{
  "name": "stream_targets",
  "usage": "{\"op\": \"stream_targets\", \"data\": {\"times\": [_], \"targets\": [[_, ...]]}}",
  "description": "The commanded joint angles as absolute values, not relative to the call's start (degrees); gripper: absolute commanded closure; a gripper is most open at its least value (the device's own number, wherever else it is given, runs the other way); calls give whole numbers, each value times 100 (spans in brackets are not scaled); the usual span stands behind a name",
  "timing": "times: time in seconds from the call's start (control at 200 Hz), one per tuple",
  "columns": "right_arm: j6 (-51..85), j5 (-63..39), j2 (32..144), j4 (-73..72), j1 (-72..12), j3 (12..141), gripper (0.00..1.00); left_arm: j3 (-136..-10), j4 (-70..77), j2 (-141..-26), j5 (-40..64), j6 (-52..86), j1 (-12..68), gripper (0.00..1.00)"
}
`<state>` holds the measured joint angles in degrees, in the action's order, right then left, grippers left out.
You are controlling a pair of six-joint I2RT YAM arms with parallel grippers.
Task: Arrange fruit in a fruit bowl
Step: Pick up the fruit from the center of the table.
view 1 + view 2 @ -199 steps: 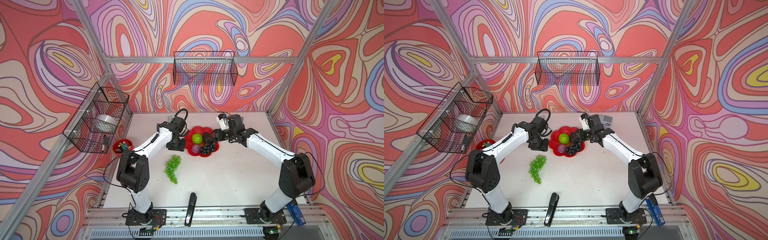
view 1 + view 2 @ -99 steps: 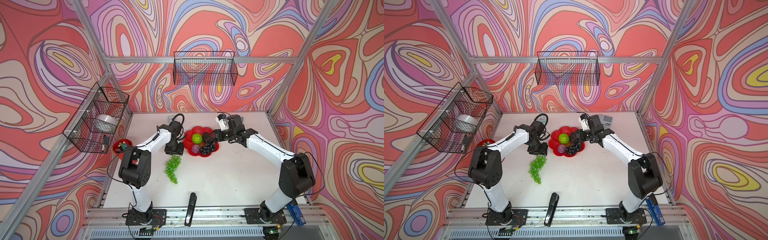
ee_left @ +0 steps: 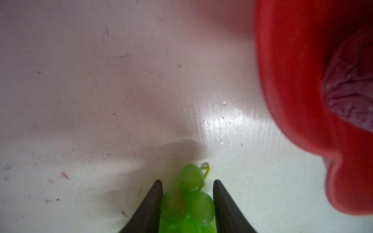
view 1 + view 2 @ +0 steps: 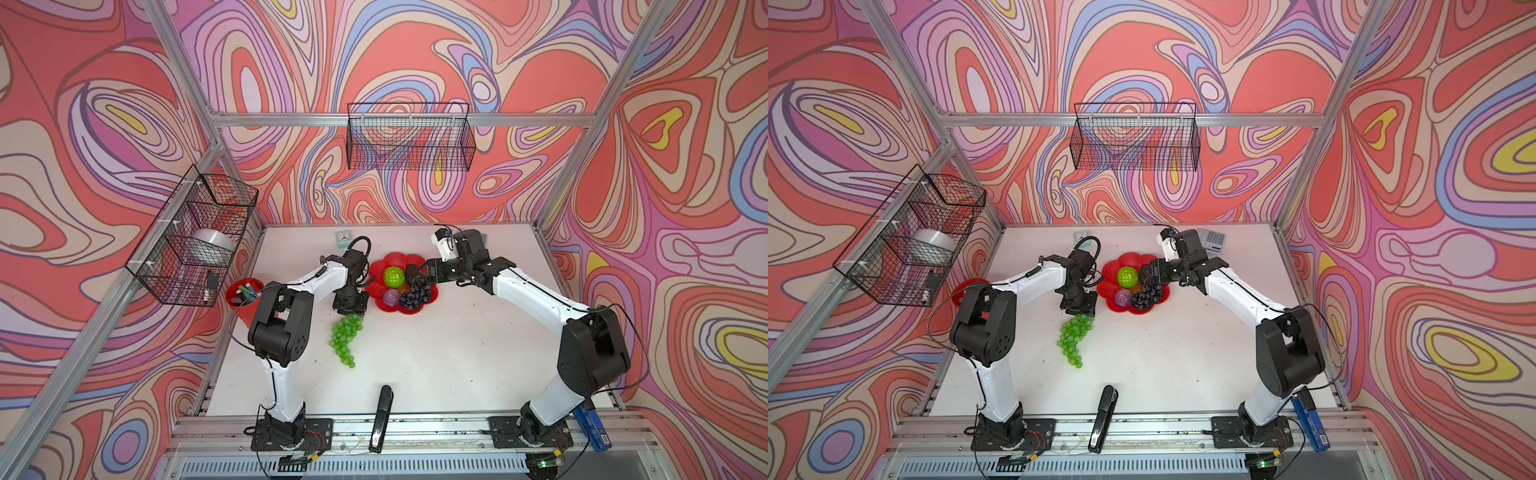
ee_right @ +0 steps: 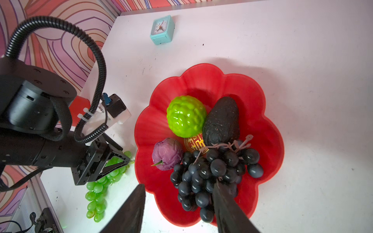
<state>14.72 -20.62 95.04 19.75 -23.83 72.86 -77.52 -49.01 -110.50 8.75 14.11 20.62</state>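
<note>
Our left arm points down beside the fruit bowl, left gripper closing on the green grape bunch, our right gripper hangs spread over the bowl.

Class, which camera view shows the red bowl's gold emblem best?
The right wrist view: the gold emblem is close and sharp, its pattern readable. In both top views it is only a tiny brownish speck. The left wrist view misses it.

No legible text — none anywhere
</note>
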Motion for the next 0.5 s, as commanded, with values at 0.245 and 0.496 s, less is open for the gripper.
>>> {"op": "stream_targets", "data": {"times": [0.245, 0.496], "targets": [[1520, -2048, 9588, 1898, -2414, 7176, 44, -7508, -4878, -11065, 610, 1396, 2039, 89], [1528, -2048, 9554, 1855, -2418, 7162, 44, -7463, -4875, -10649, 497, 1389, 2037, 100]]}}
